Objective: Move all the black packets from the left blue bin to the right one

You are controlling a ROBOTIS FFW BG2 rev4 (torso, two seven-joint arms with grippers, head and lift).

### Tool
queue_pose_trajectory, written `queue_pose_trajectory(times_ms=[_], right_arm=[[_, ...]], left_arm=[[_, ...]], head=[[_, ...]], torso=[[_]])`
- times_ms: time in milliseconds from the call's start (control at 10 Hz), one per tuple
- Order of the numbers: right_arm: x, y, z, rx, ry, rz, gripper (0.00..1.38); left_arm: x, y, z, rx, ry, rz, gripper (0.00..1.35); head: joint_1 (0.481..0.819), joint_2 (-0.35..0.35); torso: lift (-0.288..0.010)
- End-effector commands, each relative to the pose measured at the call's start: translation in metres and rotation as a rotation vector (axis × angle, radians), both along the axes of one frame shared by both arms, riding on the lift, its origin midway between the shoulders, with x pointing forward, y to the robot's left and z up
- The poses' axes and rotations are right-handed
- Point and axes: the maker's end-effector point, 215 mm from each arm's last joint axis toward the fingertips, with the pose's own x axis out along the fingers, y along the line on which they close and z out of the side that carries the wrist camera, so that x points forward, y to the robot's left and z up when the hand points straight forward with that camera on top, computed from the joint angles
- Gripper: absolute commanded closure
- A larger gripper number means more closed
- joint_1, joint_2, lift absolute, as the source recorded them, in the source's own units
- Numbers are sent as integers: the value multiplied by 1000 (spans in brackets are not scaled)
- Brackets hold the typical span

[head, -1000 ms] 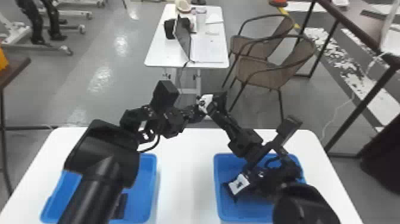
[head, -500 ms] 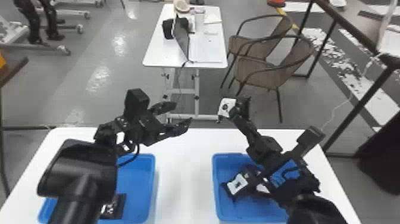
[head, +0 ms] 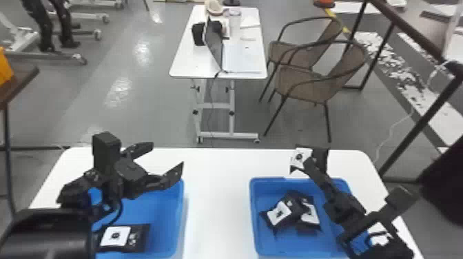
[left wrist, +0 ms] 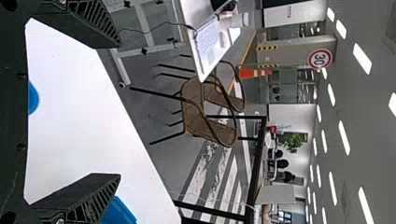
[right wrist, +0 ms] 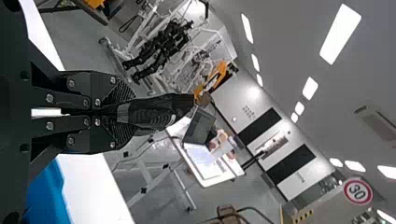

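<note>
In the head view my left gripper (head: 167, 156) stands open and empty above the left blue bin (head: 180, 206), where a black packet (head: 139, 237) with a white label lies. My right gripper (head: 310, 162) is raised over the far side of the right blue bin (head: 253, 220), shut on a black packet (head: 322, 159). Overlapping packets (head: 292, 211) rest in that right bin. The left wrist view shows the left gripper (left wrist: 116, 109) with its fingers wide apart. In the right wrist view the right gripper (right wrist: 126, 114) pinches the packet (right wrist: 163, 111) by its end.
Both bins stand on a white table (head: 217, 206), with a bare strip between them. Beyond it are a smaller white table (head: 241, 62) with a laptop, and brown chairs (head: 303, 82). A dark-framed rail (head: 423, 124) stands to the right.
My left gripper has drawn away from the right one and moved left, from near contact to well apart. The right gripper has moved right with the packet and sits lower over the right bin's far edge.
</note>
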Motion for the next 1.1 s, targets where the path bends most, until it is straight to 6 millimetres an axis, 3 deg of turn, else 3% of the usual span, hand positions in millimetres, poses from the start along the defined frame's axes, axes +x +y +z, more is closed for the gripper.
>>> queue_pose_trajectory(times_ms=[0,200,400,500,700,800,900,1000], right_arm=[[-18,-19,-27,76,75,-28,1282],[-38,-22,-49,209,142,-8,1282],[-63,-7,-70,386,217,42,1282],[-85,-8,-89,428,287,74,1282],[-107,-27,-130,406,410,59,1260],[-106,-37,-143,372,447,47,1079],[-100,-43,-148,353,463,45,639],[-86,-55,-139,293,423,31,252]], left_arm=[[-14,14,-15,-11,51,13,139],[-13,20,-12,12,44,12,300],[-12,30,-10,-10,42,42,314],[-13,30,-12,-8,49,38,315],[-14,34,-14,-4,56,40,315],[-14,35,-14,-1,57,40,317],[-13,34,-13,4,56,34,317],[-14,33,-17,12,72,27,312]], head=[[695,-40],[695,-46],[695,-41],[695,-25],[695,-22],[695,-34],[695,-43],[695,-53]], torso=[[0],[0],[0],[0],[0],[0],[0],[0]])
